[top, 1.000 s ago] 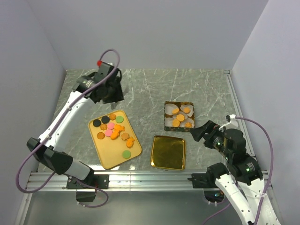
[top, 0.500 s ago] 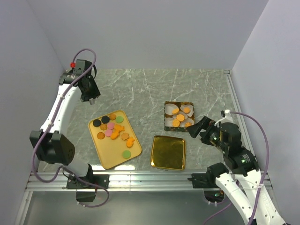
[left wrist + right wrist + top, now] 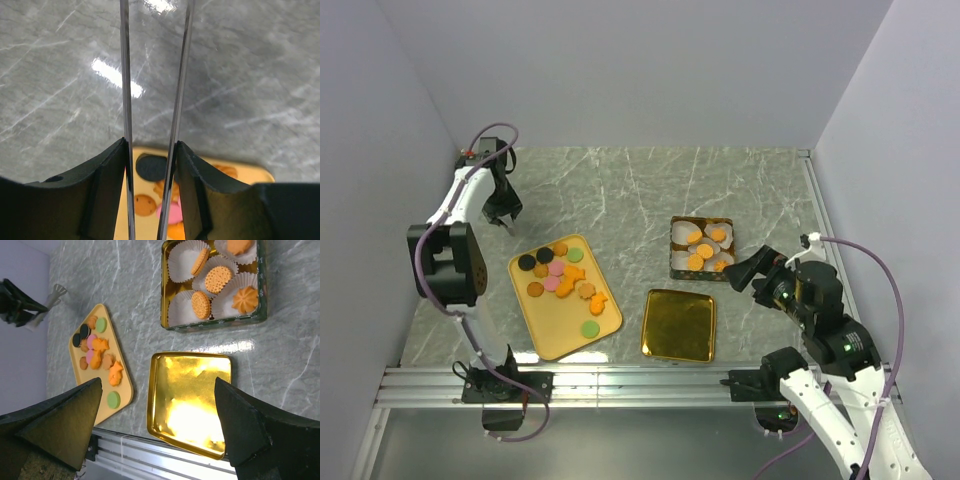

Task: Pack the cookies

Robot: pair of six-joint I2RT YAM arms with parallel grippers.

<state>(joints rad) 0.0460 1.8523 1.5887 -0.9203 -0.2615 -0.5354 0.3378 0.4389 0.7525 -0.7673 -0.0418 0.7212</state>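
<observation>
Grey marble table (image 3: 640,190), pale walls (image 3: 650,70)

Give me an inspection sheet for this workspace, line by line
Surface: grey marbled table, glare patches.
Job's things: loose cookies on yellow tray; several more in paper cups inside square tin; gold lid lies empty beside it.
Clutter: nothing seen.
Grippers: left gripper over bare table beyond the tray, fingers part open, holding thin metal tongs; right gripper open, empty, beside the tin.
Cables: purple lead looped on each arm.
Surroundings: plain pale walls.
</observation>
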